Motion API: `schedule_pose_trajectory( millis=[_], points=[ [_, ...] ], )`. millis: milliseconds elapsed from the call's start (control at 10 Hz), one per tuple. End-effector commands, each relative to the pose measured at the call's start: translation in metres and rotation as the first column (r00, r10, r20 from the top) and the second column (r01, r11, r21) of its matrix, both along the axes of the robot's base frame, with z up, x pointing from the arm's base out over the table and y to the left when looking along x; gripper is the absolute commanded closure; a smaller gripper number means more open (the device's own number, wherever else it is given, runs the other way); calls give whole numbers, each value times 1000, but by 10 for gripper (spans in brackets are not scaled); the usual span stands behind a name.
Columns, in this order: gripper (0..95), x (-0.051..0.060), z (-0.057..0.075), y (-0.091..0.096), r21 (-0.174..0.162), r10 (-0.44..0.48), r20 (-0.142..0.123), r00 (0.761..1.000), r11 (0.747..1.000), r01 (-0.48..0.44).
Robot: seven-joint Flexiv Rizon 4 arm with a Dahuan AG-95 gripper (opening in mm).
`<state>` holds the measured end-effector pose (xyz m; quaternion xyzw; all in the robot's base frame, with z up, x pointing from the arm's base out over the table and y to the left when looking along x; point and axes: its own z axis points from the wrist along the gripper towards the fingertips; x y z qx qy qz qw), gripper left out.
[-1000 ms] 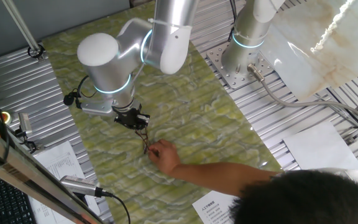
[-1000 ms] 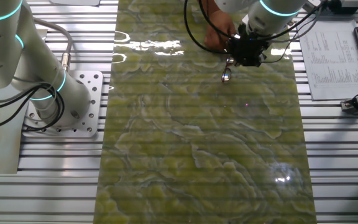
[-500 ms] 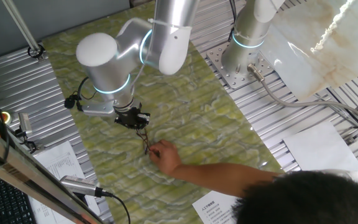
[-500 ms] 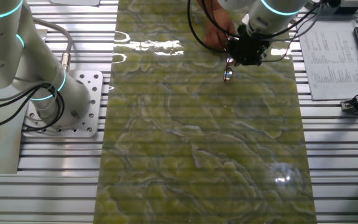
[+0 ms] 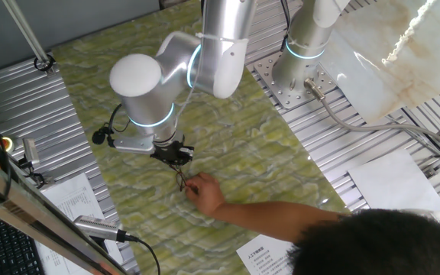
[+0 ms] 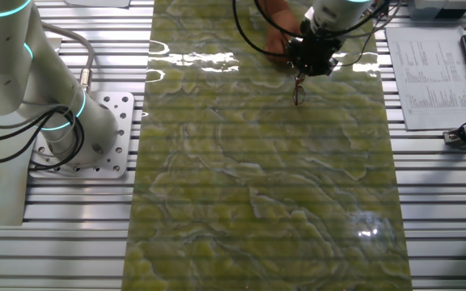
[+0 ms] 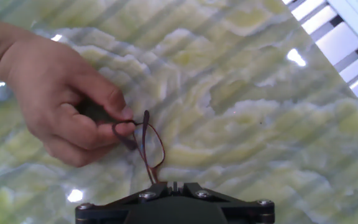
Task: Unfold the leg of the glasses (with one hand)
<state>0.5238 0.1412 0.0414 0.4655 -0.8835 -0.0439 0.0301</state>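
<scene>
1. One table (image 6: 257, 202) with a green marbled top runs between ribbed metal panels.
2. Two robot arms show in the fixed views. One working arm (image 5: 205, 53), silver-white with glowing blue rings, bends down over the marbled top; a second arm (image 6: 23, 73) stands idle on its bolted base at the side.
3. One person's bare hand (image 7: 67, 106) reaches in across the table, its forearm stretched along the surface, thumb and forefinger pinched on the glasses.
4. Printed paper (image 6: 435, 73) lies on the ribbed metal beside the marbled top.
5. One hand (image 5: 176, 155), the small black gripper, hangs from the working arm's wrist and points steeply down at the table, just beside the person's fingers.
6. One pair of glasses (image 7: 146, 142), thin reddish-brown wire, sits between the bare hand and the gripper, one end pinched by the person and the near end running down to the gripper's black body at the hand view's bottom edge. The fingertips are out of sight there, so I cannot tell whether they are closed on the frame.
</scene>
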Motion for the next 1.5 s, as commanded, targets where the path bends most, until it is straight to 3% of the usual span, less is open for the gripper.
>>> schedule_pose_trajectory(
  millis=[100,200,300,600,1500],
  points=[
    [950,0,-5,0,19,19,7,1000,1000,-19],
    [950,-1,-9,1,48,18,19,1000,999,-19],
    [760,-1,-9,1,59,19,20,1000,998,-20],
    [760,-3,-9,4,86,30,22,999,996,-32],
    [760,-7,-10,14,98,89,57,994,991,-94]
  ],
)
